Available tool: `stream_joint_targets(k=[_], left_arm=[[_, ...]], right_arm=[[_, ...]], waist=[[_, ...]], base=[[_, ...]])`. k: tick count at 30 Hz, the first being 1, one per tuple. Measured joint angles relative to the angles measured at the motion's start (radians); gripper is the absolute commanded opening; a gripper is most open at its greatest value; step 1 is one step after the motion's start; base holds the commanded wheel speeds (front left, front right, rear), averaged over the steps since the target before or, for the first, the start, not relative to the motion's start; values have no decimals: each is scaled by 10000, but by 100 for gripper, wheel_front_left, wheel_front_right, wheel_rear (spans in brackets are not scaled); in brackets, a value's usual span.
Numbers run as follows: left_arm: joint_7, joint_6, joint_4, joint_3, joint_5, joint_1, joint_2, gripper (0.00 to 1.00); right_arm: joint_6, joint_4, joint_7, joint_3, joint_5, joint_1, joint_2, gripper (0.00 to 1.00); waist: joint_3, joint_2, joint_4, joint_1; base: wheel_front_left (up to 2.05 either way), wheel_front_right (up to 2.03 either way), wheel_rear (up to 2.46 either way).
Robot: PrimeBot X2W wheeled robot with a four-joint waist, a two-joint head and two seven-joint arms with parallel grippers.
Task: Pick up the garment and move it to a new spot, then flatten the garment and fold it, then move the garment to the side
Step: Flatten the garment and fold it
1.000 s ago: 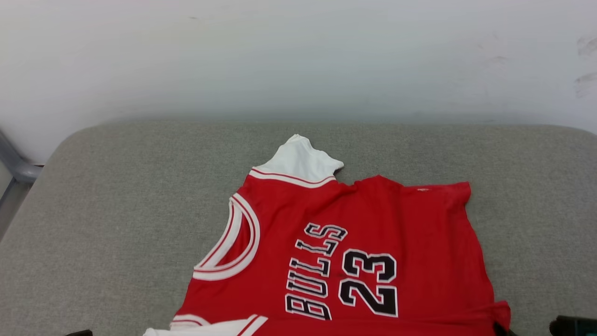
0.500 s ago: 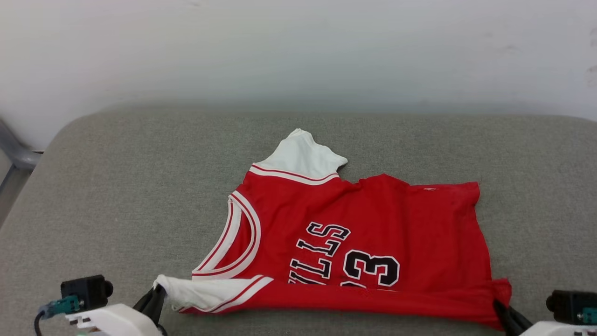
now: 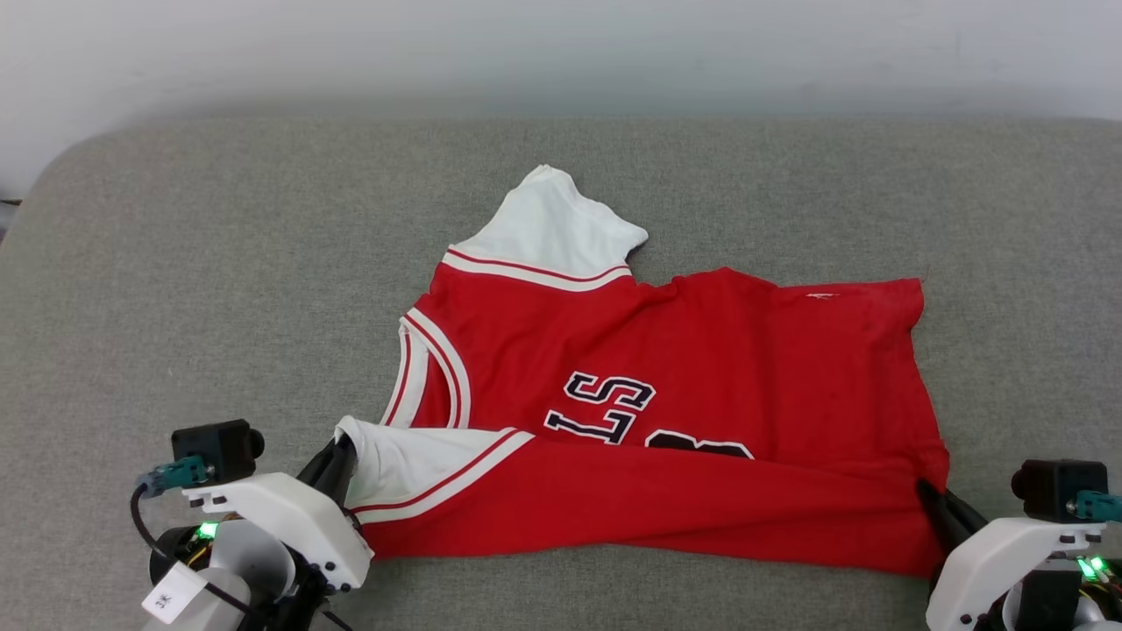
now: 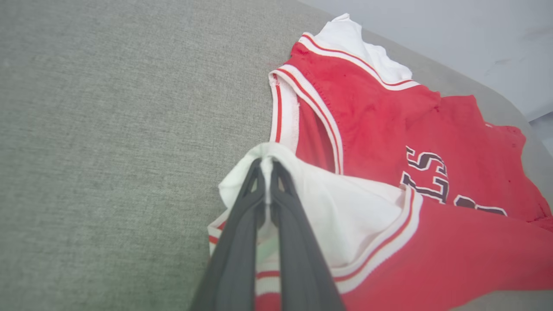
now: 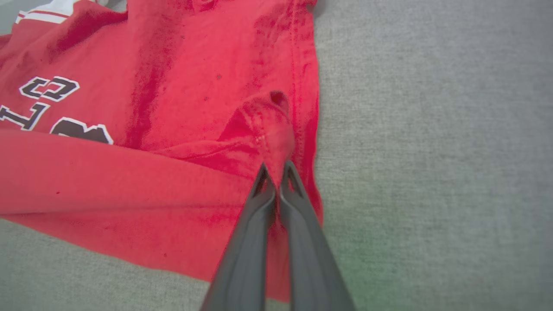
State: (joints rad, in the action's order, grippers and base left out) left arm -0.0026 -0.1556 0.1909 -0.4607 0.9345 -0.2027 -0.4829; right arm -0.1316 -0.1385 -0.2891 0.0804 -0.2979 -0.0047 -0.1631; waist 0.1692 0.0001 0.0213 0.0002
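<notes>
The garment (image 3: 701, 350), a red jersey with white sleeves and black lettering, lies on the grey cushion (image 3: 219, 289) with its near edge folded up over the chest print. My left gripper (image 3: 342, 454) at the lower left is shut on the white sleeve (image 4: 328, 203); the left wrist view shows the gripper (image 4: 266, 166) pinching that cloth. At the lower right, my right gripper (image 3: 927, 492) is shut on the red hem corner (image 5: 270, 129), which bunches at the gripper (image 5: 276, 170) in the right wrist view. The far white sleeve (image 3: 552, 223) lies flat.
The grey cushion's bare fabric spreads wide to the left (image 4: 108, 129) and to the right (image 5: 432, 151) of the garment. A pale wall (image 3: 561, 53) runs behind the cushion's far edge.
Both grippers have carried the garment's near edge forward over the chest print, covering the number and part of the lettering. The head camera has tilted down, so both wrists have come into view.
</notes>
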Motion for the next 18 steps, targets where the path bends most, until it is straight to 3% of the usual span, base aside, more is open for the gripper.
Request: stream_joint_targets(k=[7,9,11,12,13,18], left_arm=[[194,550,1241,-408,-38,-661,443,0],[222,696,1507,-493,27,-738,579,0],[180,765,1764,-506,31,-829,637,37],[155,773,1871,-506,31,-861,675,79],[115,794,1981,-504,46,-866,719,100],[-213,635,2213,-274,113,-859,690,100]], right_arm=[[0,-1037,360,-385,4,-501,-92,0],[0,-1333,510,-504,-4,-593,-119,44],[0,-1595,713,-600,-88,-648,-148,100],[0,-1670,878,-598,-109,-688,-163,100],[0,-1732,1095,-575,-182,-689,-146,100],[2,-1469,2573,-458,-71,-657,-23,100]], waist=[[426,0,22,0],[409,0,27,0],[328,0,31,-1],[270,0,33,-1],[209,0,34,-1],[-239,0,49,-1]], base=[[0,0,0],[0,0,0],[0,0,0],[0,0,0],[0,0,0],[0,0,0]])
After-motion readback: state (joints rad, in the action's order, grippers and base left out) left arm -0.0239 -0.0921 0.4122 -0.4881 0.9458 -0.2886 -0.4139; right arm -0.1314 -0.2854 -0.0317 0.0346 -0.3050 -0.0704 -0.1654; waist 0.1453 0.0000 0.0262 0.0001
